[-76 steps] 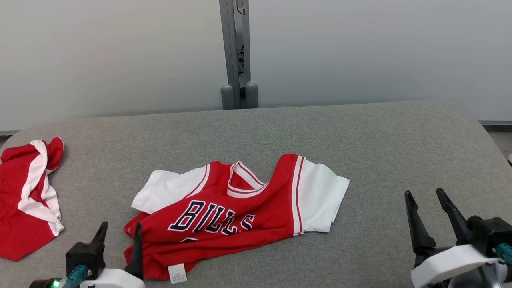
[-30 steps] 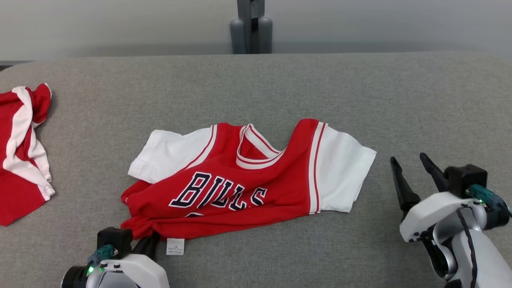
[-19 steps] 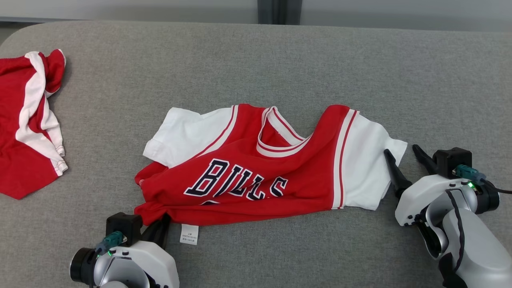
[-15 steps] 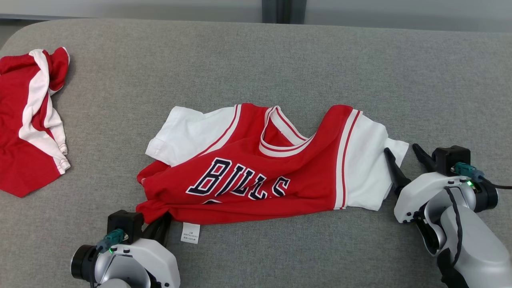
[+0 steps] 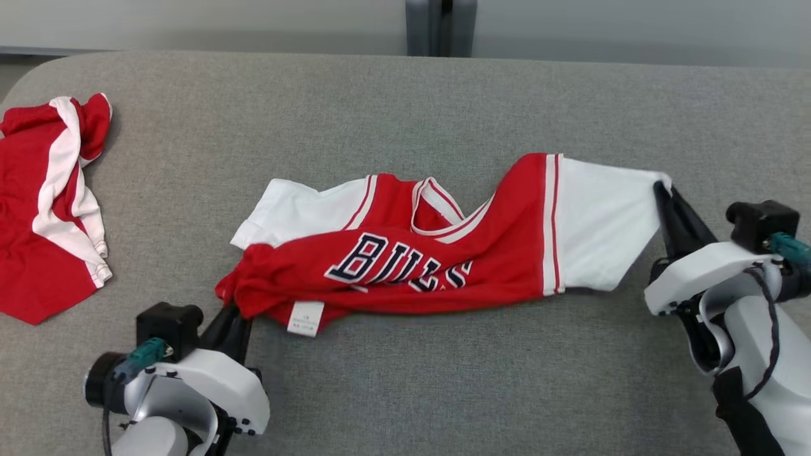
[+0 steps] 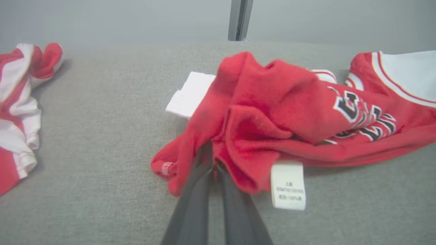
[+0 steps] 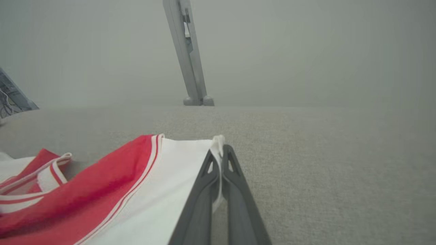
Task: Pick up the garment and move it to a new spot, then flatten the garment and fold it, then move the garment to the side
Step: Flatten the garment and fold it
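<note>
Left hand: our left hand (image 5: 231,315) is clamped shut, both fingers pressed together on a bunched red corner of the jersey (image 5: 418,272) at its hem (the wrist view shows the cloth wadded around the fingertips).
Right hand: our right hand (image 5: 664,193) is closed too, its fingers pinching the outer edge of the white sleeve (image 5: 602,221), with a thin strip of white cloth caught between them.
Jersey: it stretches from one hand to the other, front side up, with navy lettering readable across the chest. We see its middle resting on the tabletop (image 5: 443,392), while the sleeve end climbs toward the right hand's fingertips with a shadow under its lower edge.
Tag: a white tag (image 5: 305,318) hangs off the hem just to the right of the left hand's fingers.
Far sleeve: the far sleeve (image 5: 298,206), also white, lies flat beyond the left hand, its near edge tucked under a red fold.
Other garment: the other garment (image 5: 44,209), crumpled red and white, lies well to the left of the left hand, apart from the jersey.
Post: a grey post (image 5: 440,25) stands beyond the tabletop's far edge, ahead of us and between the two hands.
Tabletop: grey woven fabric under both hands.
</note>
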`<state>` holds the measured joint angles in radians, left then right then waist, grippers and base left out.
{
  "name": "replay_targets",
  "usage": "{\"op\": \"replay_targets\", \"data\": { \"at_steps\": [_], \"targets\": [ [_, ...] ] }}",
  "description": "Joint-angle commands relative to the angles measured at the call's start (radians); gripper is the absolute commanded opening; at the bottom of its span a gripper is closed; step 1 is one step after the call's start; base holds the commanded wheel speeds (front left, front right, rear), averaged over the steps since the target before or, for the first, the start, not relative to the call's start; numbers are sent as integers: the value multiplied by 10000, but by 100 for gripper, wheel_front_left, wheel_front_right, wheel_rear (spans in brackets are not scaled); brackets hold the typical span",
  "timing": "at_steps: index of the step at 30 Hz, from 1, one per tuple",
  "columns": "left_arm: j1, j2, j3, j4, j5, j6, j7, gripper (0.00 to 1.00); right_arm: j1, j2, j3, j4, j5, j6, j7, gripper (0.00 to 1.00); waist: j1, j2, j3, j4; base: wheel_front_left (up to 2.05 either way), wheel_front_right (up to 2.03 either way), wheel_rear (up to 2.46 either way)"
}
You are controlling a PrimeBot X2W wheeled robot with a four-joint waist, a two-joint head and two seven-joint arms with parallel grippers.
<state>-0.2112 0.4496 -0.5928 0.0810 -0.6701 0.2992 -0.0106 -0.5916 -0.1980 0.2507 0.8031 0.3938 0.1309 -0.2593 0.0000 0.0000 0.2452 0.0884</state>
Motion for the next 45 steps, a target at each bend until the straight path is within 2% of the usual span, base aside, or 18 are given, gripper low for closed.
{"op": "replay_targets", "data": {
  "at_steps": [1,9,16,17,18,20,26,33,37,40,45],
  "targets": [
    [-177,330,236,-512,39,157,39,0,276,-223,-419,-962,-11,-2,-86,0,0,0,-262,-151,0,0,0],
    [-332,1437,813,-2767,278,555,519,0,1356,-206,-1789,-4900,-675,-2,-69,0,0,0,-991,-800,0,0,0],
    [-949,1962,1420,-4228,596,898,619,0,1902,79,-2623,-8117,-1260,-2,628,0,0,0,-1441,-1203,0,0,0],
    [-949,1962,1420,-4228,596,898,619,0,1902,79,-2623,-8117,-1260,-2,628,0,0,0,-1441,-1203,0,0,0],
    [-1128,2022,1550,-4514,720,992,559,0,2047,173,-2780,-8874,-1450,-2,1003,0,0,0,-1555,-1286,0,0,0],
    [-1290,2077,1721,-4717,885,1165,471,0,2175,296,-2849,-9539,-1537,0,1344,0,0,0,-1666,-1357,0,0,0],
    [-1265,2146,1927,-5262,1088,1508,374,0,2557,450,-2830,-10723,-1652,0,2072,0,0,0,-1853,-1537,0,0,0],
    [-1081,2207,1931,-5680,1141,1656,487,0,2943,478,-3016,-11213,-1556,0,2651,0,0,0,-1917,-1563,0,0,0],
    [-1520,2075,1924,-5373,850,1391,542,0,2448,294,-2810,-10686,-1281,0,2805,0,0,0,-1736,-1603,0,0,0],
    [-2158,1855,1854,-4592,416,885,703,0,1728,40,-2532,-9692,-974,0,2840,0,0,0,-1516,-1613,0,0,0],
    [-4068,1283,1627,-2307,-57,-182,892,0,-175,-488,-1935,-7279,-480,0,2674,0,0,0,-1024,-1564,0,0,0]
  ]
}}
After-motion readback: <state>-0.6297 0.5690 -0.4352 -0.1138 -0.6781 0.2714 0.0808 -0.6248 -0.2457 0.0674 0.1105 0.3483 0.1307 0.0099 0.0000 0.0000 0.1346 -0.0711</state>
